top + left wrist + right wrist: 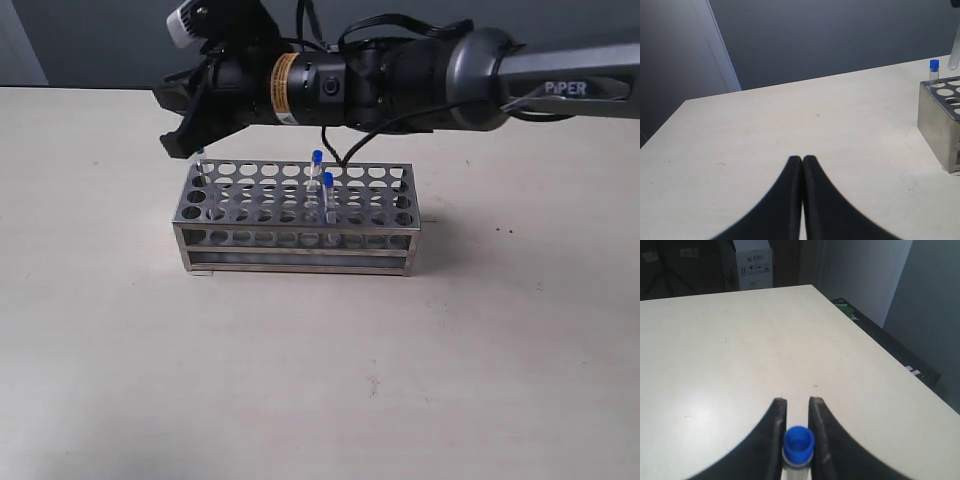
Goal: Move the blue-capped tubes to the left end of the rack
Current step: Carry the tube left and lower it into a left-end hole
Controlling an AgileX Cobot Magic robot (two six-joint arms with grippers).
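Observation:
The shiny steel rack [296, 238] stands mid-table. Two blue-capped tubes [316, 160] [327, 184] stand in its middle holes. A third [201, 153] stands in the back corner hole at the left end; the left wrist view shows this tube [934, 69] on the rack [938, 116]. My right gripper [182, 146] reaches across to that end. In its own view the right gripper [797, 402] is shut on the fourth tube [799, 442], cap up. That tube's clear lower end [955, 50] hangs above the rack. My left gripper [802, 159] is shut and empty, well left of the rack.
The right arm [400, 80] spans above the back of the rack. A white box [754, 262] stands beyond the table's far edge. The table's right edge [880, 340] drops off beside a dark floor. Bare tabletop [300, 380] lies in front of the rack.

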